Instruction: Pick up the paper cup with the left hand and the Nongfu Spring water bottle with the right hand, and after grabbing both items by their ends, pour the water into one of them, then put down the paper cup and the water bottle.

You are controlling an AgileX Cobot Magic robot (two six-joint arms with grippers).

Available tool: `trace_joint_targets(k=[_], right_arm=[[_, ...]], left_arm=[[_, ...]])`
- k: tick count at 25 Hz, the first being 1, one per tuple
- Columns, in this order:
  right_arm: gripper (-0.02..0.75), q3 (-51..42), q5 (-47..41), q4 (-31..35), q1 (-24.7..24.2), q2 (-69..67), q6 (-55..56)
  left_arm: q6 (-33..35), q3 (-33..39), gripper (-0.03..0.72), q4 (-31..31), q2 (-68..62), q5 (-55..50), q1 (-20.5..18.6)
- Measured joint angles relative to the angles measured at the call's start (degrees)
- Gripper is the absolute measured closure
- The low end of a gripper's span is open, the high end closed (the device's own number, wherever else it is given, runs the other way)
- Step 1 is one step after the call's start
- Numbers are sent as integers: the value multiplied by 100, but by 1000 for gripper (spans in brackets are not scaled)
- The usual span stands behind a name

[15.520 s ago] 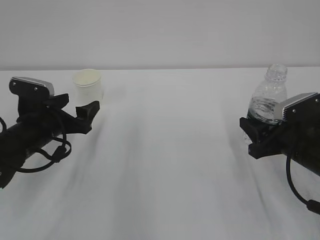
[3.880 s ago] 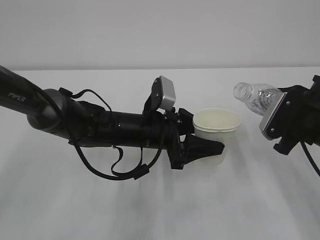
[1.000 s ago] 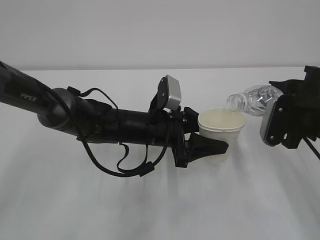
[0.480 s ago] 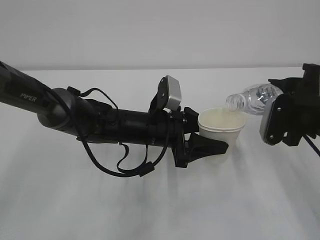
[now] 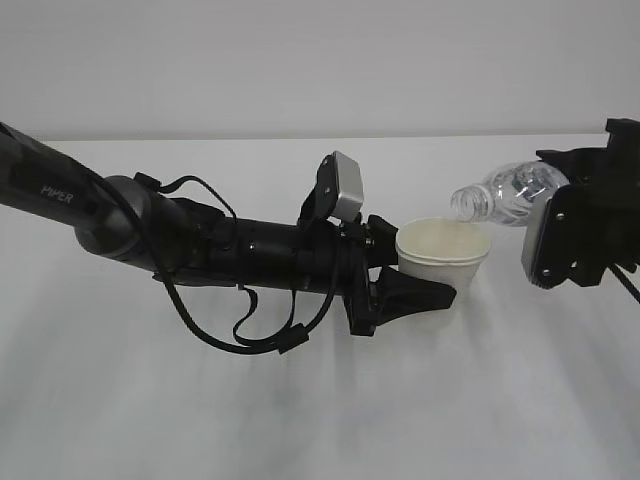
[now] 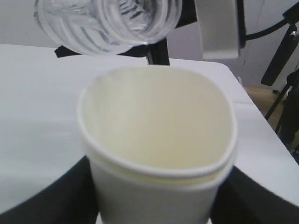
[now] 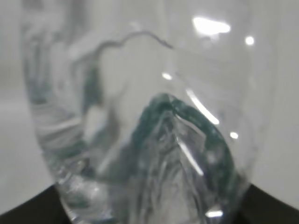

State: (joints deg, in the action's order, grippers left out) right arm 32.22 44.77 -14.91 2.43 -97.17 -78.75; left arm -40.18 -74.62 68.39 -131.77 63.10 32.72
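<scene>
The paper cup is off-white and upright, held above the table with my left gripper shut on its lower wall. One black finger shows in front of it. In the left wrist view the cup fills the middle, with fingers on both sides. The Nongfu Spring water bottle lies almost level, its open mouth just over the cup's right rim. My right gripper is shut on its base. The bottle fills the right wrist view, green label showing through. I cannot make out a stream of water.
A white table runs under both arms, against a plain pale wall. The left arm's loose black cables hang below its forearm. Past the table's right edge, dark stand legs show in the left wrist view.
The right arm has risen slightly, and the bottle's base end has lifted with it. Its mouth is now over the cup's rim. The left arm has brought the cup across to the bottle.
</scene>
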Motion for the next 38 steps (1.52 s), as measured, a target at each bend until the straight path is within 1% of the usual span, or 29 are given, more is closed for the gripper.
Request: trace_joint_targets(k=[14, 38], right_arm=[[321, 44, -169, -187, 0, 111, -232], [328, 127, -269, -319, 0, 143, -291]], left_arm=[[-9, 0, 235, 4, 0, -22, 0], [-42, 0, 235, 17, 0, -34, 0]])
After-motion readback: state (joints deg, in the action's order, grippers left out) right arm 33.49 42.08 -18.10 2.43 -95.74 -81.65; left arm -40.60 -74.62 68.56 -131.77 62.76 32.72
